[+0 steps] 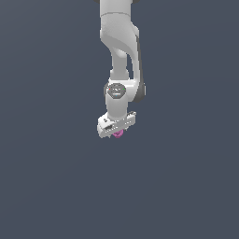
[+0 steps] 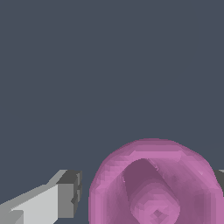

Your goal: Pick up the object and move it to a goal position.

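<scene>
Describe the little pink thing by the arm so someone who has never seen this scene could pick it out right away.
Follow the white robot arm down the middle of the exterior view to its white tool at the lower end. The small magenta-pink tapered piece with a round ridged wide end peeks out just beneath it. It is the only coloured thing against the plain dark grey-blue background, and narrower than the tool.

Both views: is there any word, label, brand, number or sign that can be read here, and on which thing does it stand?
None: no readable text in either view.
The white arm, the tool and the pink piece carry no lettering.
The dark round mark on the arm's joint is too blurred to read.
The grey background is plain.
</scene>
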You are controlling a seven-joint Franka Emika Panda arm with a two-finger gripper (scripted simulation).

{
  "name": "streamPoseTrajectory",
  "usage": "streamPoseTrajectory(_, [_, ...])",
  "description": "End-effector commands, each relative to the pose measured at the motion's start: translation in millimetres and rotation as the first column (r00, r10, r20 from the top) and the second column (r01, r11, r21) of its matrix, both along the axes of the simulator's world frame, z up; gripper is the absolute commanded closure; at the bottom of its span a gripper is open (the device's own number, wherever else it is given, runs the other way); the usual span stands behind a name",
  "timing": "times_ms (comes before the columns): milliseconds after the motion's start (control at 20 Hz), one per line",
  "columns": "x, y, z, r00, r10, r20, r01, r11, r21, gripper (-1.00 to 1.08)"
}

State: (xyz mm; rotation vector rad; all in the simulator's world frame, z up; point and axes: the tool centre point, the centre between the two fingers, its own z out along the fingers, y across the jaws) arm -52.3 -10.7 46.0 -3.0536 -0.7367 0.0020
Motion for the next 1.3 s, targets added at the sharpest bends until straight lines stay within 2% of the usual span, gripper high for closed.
streamPoseTrajectory(0, [1, 0, -5, 1.000, 0.000, 0.001, 0.000, 1.000, 0.000, -0.92])
streamPoseTrajectory(100, [1, 0, -6, 1.000, 0.000, 0.001, 0.000, 1.000, 0.000, -0.92])
streamPoseTrajectory(150, [1, 0, -6, 1.000, 0.000, 0.001, 0.000, 1.000, 0.000, 1.08])
streamPoseTrajectory(800, [1, -1, -3, 1.000, 0.001, 0.003, -0.001, 1.000, 0.000, 1.08])
streamPoseTrajectory(1250, [-5, -17, 29, 1.000, 0.001, 0.003, -0.001, 1.000, 0.000, 1.08])
